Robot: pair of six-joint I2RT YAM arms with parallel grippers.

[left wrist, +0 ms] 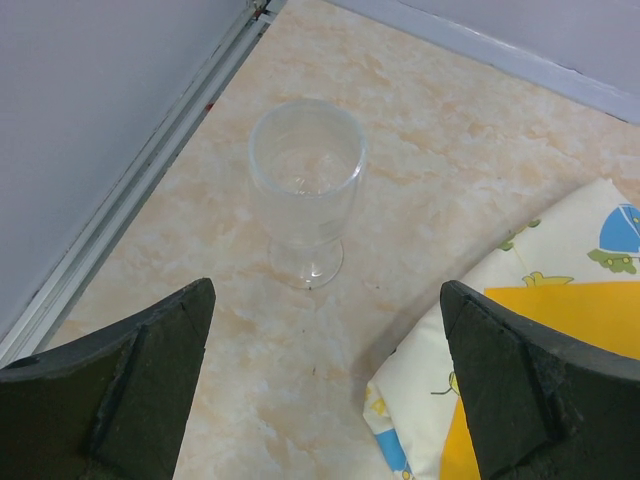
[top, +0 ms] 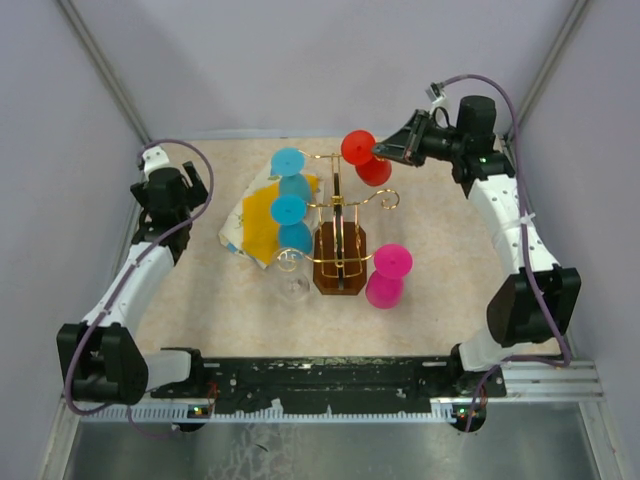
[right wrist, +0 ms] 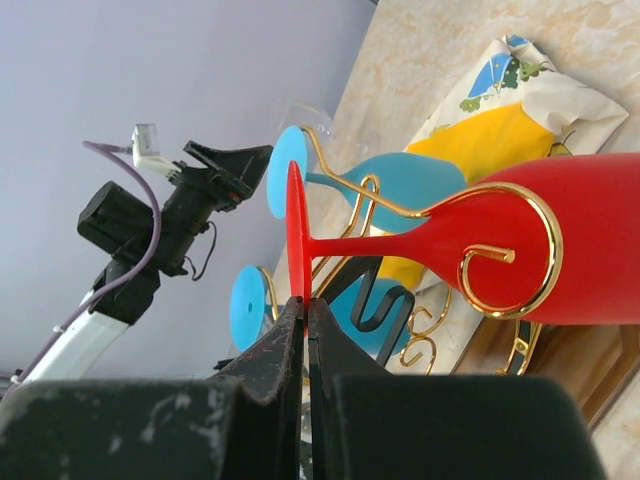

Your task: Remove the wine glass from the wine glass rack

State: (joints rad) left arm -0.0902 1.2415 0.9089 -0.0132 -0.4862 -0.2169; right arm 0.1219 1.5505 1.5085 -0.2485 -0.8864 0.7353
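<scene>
Right gripper [right wrist: 304,318]: mine, clamped shut on the thin rim of the round foot of the red opaque wine glass [right wrist: 570,235], at the far right side of the rack.
Where the glass is: off the arm, in my grip. It hangs beside the far right arm of the gold wire wine glass rack [top: 326,262], which stands on a dark brown wooden octagonal base. The stem lies outside the scroll-ended wire.
Doing it well: I judge the foot should travel straight out away from the rack, with the stem clear of the wire. I should avoid any twist, since an edge pinch on a thin disc lets the bowl swing. The curl overlapping the bowl is what I must clear.
Risk: a sideways tug could tip the light rack and shake the other glasses.
Red glass: smooth and evenly coloured, probably plastic, with a flat disc foot, slim stem and rounded bowl.
Rack wire: thin, round and shiny, ending in tight spirals.
Beyond the stem: two light blue wine glasses [right wrist: 405,185] on the rack's left side, the same shape as the red one.
Farther left of the rack: a soft, rumpled yellow-and-white printed cloth [right wrist: 500,125] on the beige marbled table [top: 440,230].
Left gripper [left wrist: 325,340]: well left of the rack, spread wide and empty. A clear stemmed glass [left wrist: 305,180] stands upright ahead of it, beside the cloth.
</scene>
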